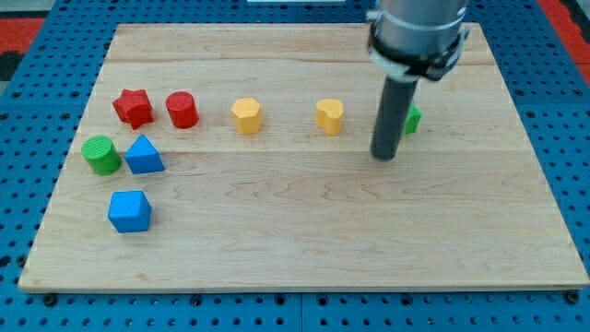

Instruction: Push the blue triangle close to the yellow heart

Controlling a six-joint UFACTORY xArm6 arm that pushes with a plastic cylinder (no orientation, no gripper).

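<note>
The blue triangle (144,155) lies at the view's left on the wooden board (304,240), just right of a green cylinder (100,154). The yellow heart (330,116) lies right of the board's middle, in the upper row. My tip (384,157) rests on the board to the right of and slightly below the yellow heart, far to the right of the blue triangle. The rod hides part of a green block (412,119) behind it.
A red star (133,107) and a red cylinder (182,110) sit above the blue triangle. A yellow hexagon-like block (246,116) lies between them and the heart. A blue cube (129,211) sits below the triangle.
</note>
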